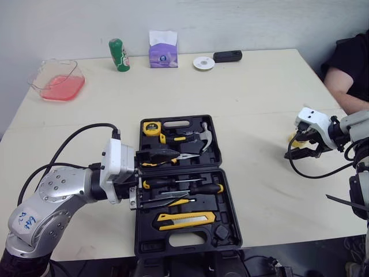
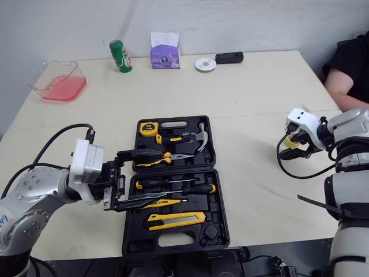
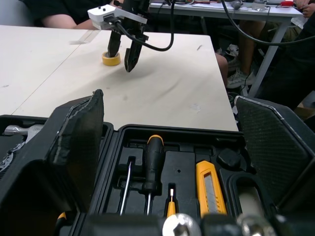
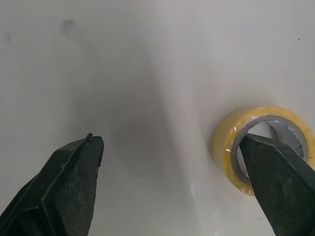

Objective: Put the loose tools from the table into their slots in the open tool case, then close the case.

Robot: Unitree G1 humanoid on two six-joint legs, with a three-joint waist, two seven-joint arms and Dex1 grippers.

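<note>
The black tool case lies open at the table's near middle. It holds a yellow tape measure, a hammer, pliers, screwdrivers and a yellow utility knife. My left gripper reaches in from the case's left side, open, with its fingers spread over the screwdriver slots and holding nothing. At the far right a yellow tape roll lies on the table. My right gripper hangs open over it, one fingertip down in the roll's hole.
Along the far edge stand a green can, a purple tissue pack, a white disc and a black device. A clear tub with red liquid sits far left. A person's arm rests at the right edge.
</note>
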